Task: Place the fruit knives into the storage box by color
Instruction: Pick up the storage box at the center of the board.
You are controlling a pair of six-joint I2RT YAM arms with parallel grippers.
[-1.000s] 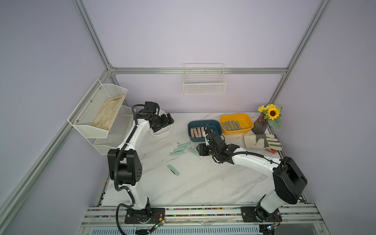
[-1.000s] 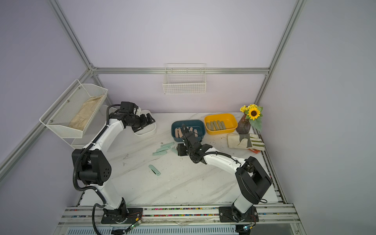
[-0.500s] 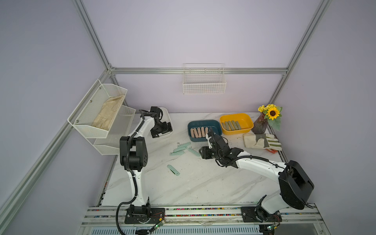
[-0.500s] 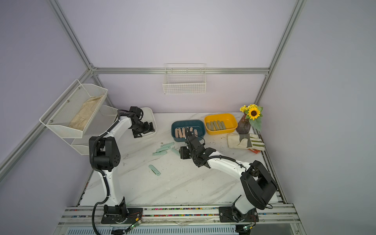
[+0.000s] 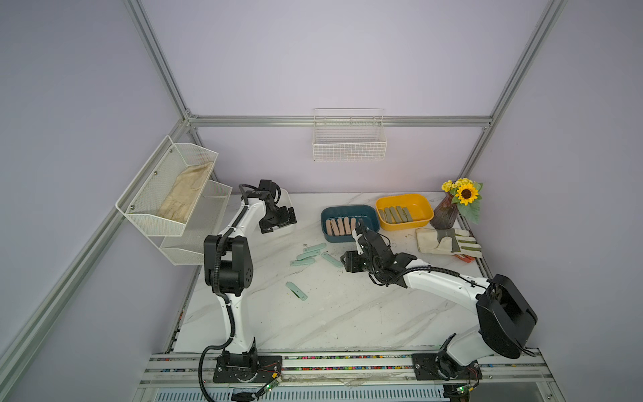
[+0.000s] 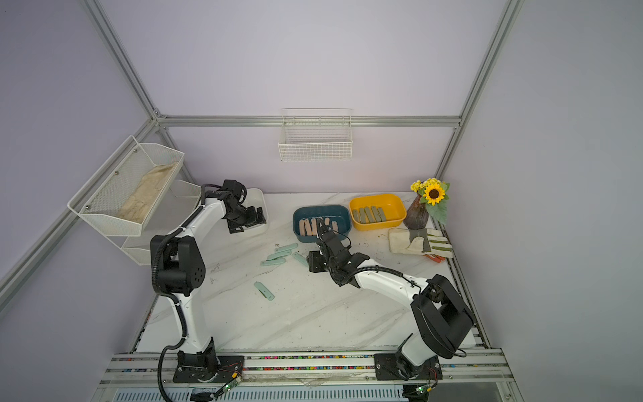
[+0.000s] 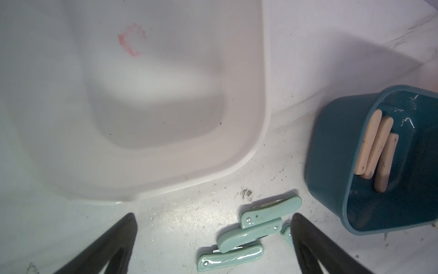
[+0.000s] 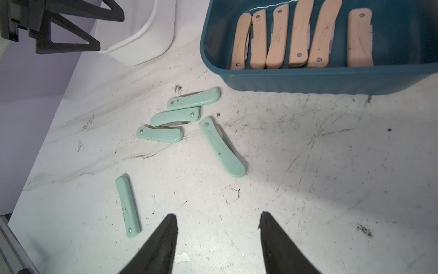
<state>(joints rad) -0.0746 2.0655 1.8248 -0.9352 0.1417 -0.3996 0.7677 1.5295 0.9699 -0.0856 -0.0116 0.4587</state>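
Plainly, nothing on the table carries legible lettering; the nearest thing is a faint red ring-shaped mark [image 7: 131,39] on the floor of the white tub [image 7: 265,106]. It is too smeared to say whether it is a stamp or a stain.

Five mint green knives lie folded on the marble table [image 5: 348,313]. Three of them [image 8: 175,117] sit stacked close together just in front of the teal tub [image 5: 348,209]. Their long axes run roughly across the table, and the middle one's rivet is at the opposite end to its neighbours'. A fourth mint knife [image 8: 222,147] lies just beside them on a slant, its rivet end nearest the trio. The fifth [image 5: 296,290] lies apart, nearer the front edge, also on a diagonal.

Six peach pink knives [image 8: 301,35] rest side by side inside the teal tub, long axes running front to back, some rivets toward the near wall and others toward the far one. A row of olive grey-green knives [image 5: 395,214] lies in the yellow tub [image 5: 400,195], again side by side and running front to back with a slight lean.

Over the near corner of the white tub, at the back left, the left gripper [image 7: 213,215] hangs with its fingers spread wide and nothing between them. Above bare marble, just in front of the teal tub and to the right of the mint cluster, the right gripper [image 8: 218,214] has its fingers parted and empty.

A striped work glove [image 5: 445,240] lies flat at the right, beside a vase of sunflowers [image 5: 443,215].
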